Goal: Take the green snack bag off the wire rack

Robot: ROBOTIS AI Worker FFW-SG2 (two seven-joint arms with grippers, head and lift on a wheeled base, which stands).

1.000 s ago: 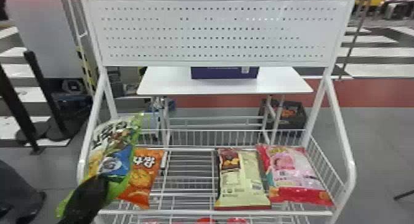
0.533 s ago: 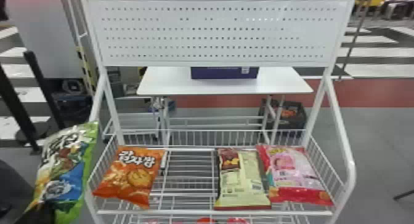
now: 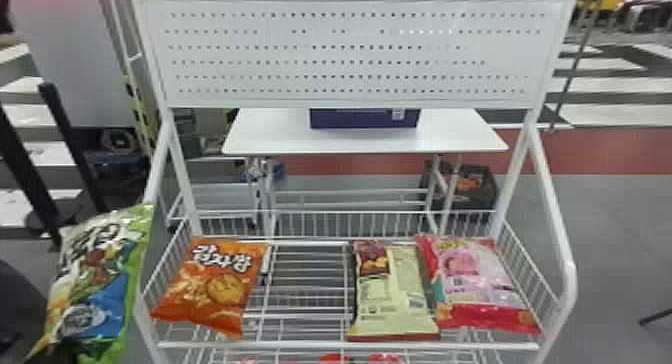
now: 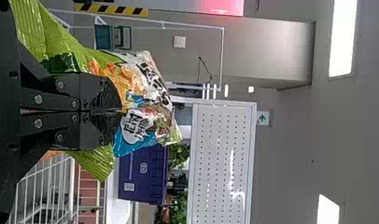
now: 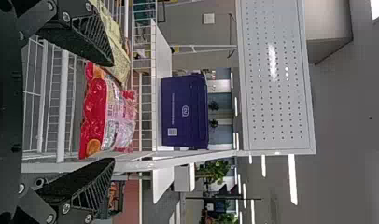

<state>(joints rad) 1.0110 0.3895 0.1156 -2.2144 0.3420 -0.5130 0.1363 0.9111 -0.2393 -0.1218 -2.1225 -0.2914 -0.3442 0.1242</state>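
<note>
Head view places the green snack bag [image 3: 95, 283] left of the wire rack [image 3: 300, 345]; with my left tool [image 4: 120, 111] clamped on it, I should draw it smoothly outward before lowering.

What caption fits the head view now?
Green bag held left of rack; orange bag, yellow bag, pink bag on it.

On the upper shelf of the white metal wire rack [image 3: 300, 345], three snack bags are held: a bright orange plastic bag [image 3: 212, 288] at the left, a pale yellow plastic bag with brown ends [image 3: 392, 298] right of centre, and beside it a pink-and-red plastic bag [image 3: 477, 280].
</note>
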